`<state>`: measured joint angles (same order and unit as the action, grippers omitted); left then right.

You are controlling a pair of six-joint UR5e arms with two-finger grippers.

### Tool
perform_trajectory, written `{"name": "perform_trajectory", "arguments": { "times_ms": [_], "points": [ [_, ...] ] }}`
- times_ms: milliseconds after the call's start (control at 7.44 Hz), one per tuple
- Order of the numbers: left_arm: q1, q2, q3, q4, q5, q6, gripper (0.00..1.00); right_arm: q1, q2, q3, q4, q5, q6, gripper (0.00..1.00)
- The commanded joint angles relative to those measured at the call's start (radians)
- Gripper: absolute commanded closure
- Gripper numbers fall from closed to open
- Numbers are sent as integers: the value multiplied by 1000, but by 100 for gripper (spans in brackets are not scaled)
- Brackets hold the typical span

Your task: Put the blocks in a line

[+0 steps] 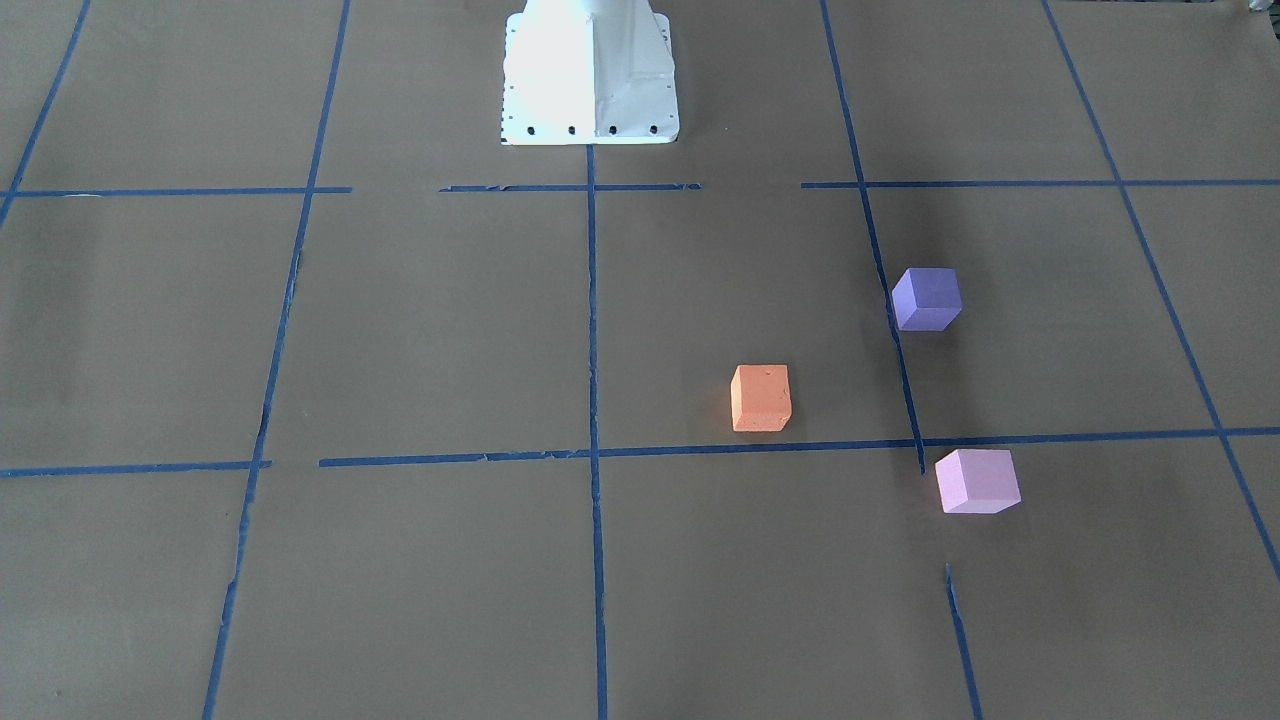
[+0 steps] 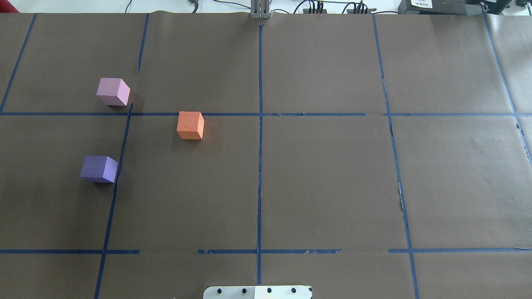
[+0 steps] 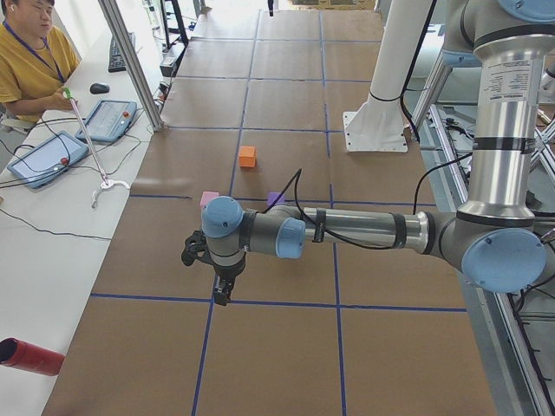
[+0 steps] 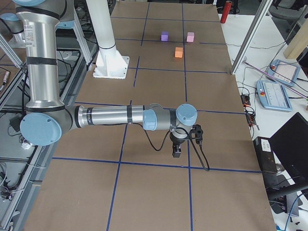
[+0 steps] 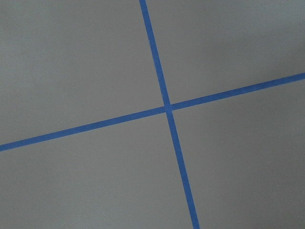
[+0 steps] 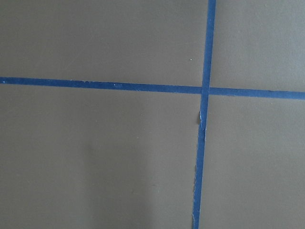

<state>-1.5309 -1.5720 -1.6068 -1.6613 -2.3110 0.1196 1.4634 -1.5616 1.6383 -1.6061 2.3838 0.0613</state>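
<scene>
Orange block, violet block and pink block form a triangle on the counter.
Left end effector and right end effector hover well apart from them; how far open, cannot tell.

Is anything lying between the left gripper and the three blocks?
Nothing visible. Only bare taped paper lies between the left gripper and the purple block, pink block and orange block.
</scene>
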Motion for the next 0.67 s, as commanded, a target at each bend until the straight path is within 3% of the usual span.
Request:
{"name": "perform_trajectory", "arguments": {
  "times_ms": [0,269,537],
  "points": [
    [2,-2,17,-5,4,-5,0,0,0,2,0,0,0,0],
    [2,-8,7,-14,2,-6,0,0,0,0,0,0,0,0],
    [6,-11,22,-221,-13,-11,0,0,0,0,0,0,0,0]
  ]
}}
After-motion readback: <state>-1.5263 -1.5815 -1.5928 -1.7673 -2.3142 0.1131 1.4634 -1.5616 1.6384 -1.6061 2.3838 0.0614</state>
